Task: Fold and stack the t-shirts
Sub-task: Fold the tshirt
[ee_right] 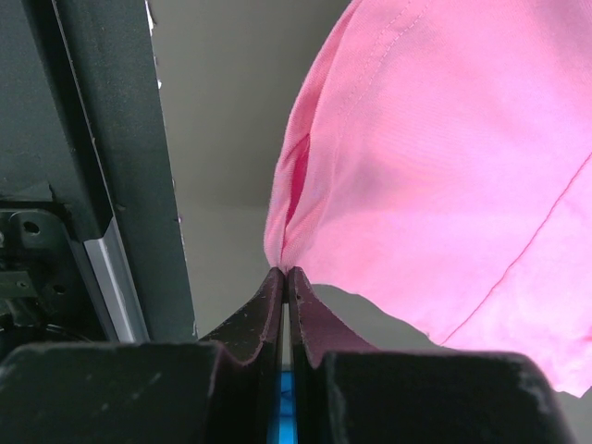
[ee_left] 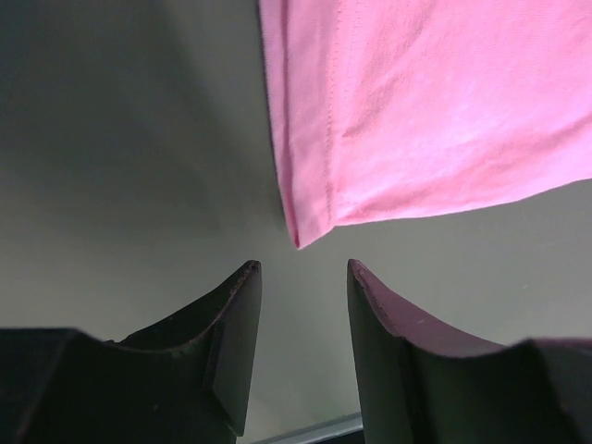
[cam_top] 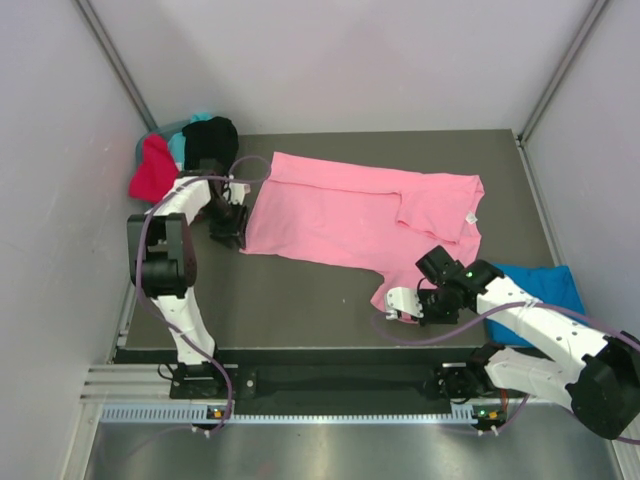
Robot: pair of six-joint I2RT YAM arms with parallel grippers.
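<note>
1. My left claw [cam_top: 228,228] [ee_left: 303,268] is held apart at a moderate gap and grips nothing. The corner of the pink t-shirt [cam_top: 350,215] [ee_left: 425,111] lies just ahead of its fingertips, not between them.
2. My right claw [cam_top: 400,303] [ee_right: 285,273] is pressed closed on a fold of the pink t-shirt [ee_right: 444,185] at its near edge (the cloth rises straight out of the fingertips).
3. The pink t-shirt lies spread across the bench [cam_top: 300,300] between my two claws. It is mostly flat, with a folded-over patch at the far end from my left claw.
4. The blue t-shirt [cam_top: 545,285] lies on the bench just beside my right arm, on the outer side of the right claw.
5. Beyond my left claw, at the far corner of the bench, the red t-shirt [cam_top: 152,172], the teal t-shirt [cam_top: 178,145] and the black t-shirt [cam_top: 210,140] sit bunched together, touching one another.
</note>
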